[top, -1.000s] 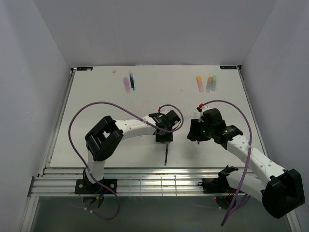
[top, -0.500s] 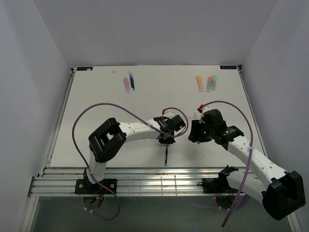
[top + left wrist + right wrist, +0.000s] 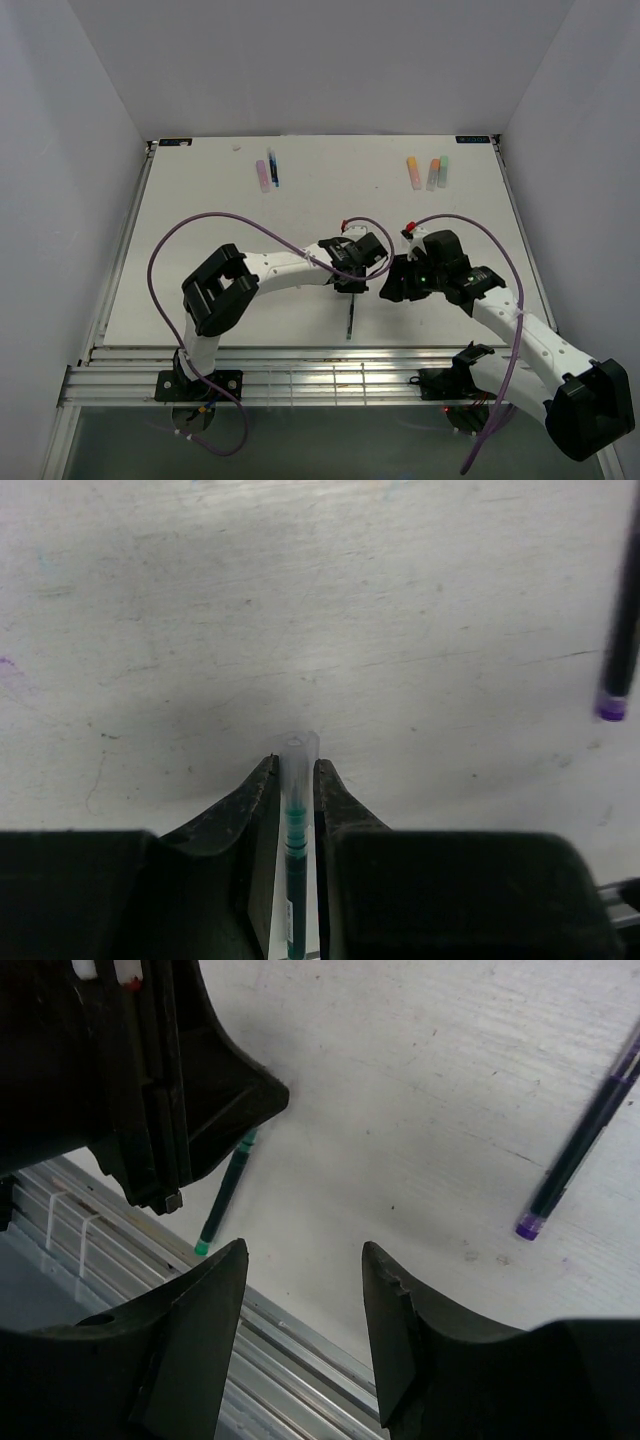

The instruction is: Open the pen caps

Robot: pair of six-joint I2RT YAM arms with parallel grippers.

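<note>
Right end effector (image 3: 303, 1255) moved in beside left end effector (image 3: 296, 768), spread wide, likely to pull the clear plastic cap (image 3: 298, 746) off the thin green pen (image 3: 293, 840) held clamped there

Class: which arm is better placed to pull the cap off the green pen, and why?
Right: the right gripper is open, empty and close by; the left gripper is shut on the green pen.

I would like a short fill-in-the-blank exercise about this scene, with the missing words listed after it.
The left tool is shut on a thin pen with ____ ink.
The right tool is ____.
The dark pen lying on the table has a ____ tip.
Missing words: green, open, purple.
</note>
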